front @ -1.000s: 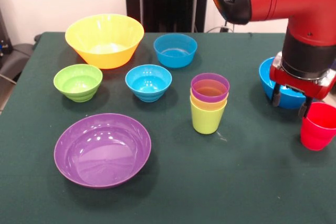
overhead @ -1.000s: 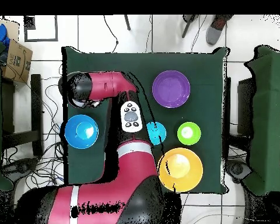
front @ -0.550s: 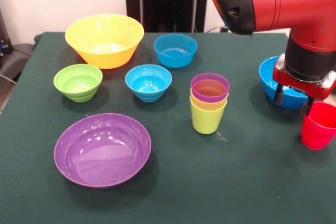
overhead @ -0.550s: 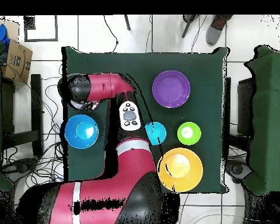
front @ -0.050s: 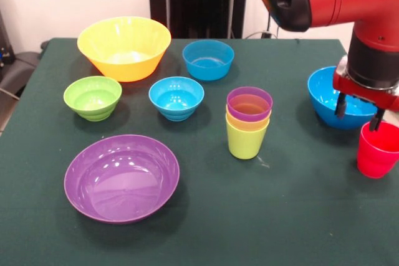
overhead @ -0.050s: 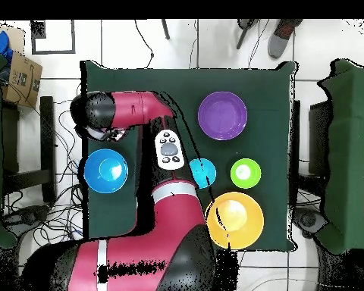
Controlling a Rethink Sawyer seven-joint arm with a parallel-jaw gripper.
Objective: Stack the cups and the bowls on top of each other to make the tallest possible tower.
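Observation:
A stack of three nested cups stands mid-table: a purple cup (front @ -0.050s: 249,103) inside a yellow one, inside a lime green cup (front @ -0.050s: 245,142). A red cup (front @ -0.050s: 376,151) stands alone at the right edge. My gripper (front @ -0.050s: 358,114) hangs open just above and behind the red cup's rim, in front of the large blue bowl (front @ -0.050s: 329,99), with nothing between its fingers. The other bowls are a yellow-orange one (front @ -0.050s: 124,47), two small blue ones (front @ -0.050s: 208,59) (front @ -0.050s: 176,96), a green one (front @ -0.050s: 93,96) and a shallow purple one (front @ -0.050s: 122,177). In the overhead view the arm (overhead @ -0.050s: 128,110) hides the gripper and the cups.
The overhead view shows the large blue bowl (overhead @ -0.050s: 105,170), purple bowl (overhead @ -0.050s: 222,115), small blue bowl (overhead @ -0.050s: 202,173), green bowl (overhead @ -0.050s: 246,173) and yellow-orange bowl (overhead @ -0.050s: 234,220) on the green table (overhead @ -0.050s: 268,83). A cardboard box (overhead @ -0.050s: 18,72) sits off the table.
The gripper has shifted right and slightly up in the front view, toward the red cup. The cups and bowls have not moved.

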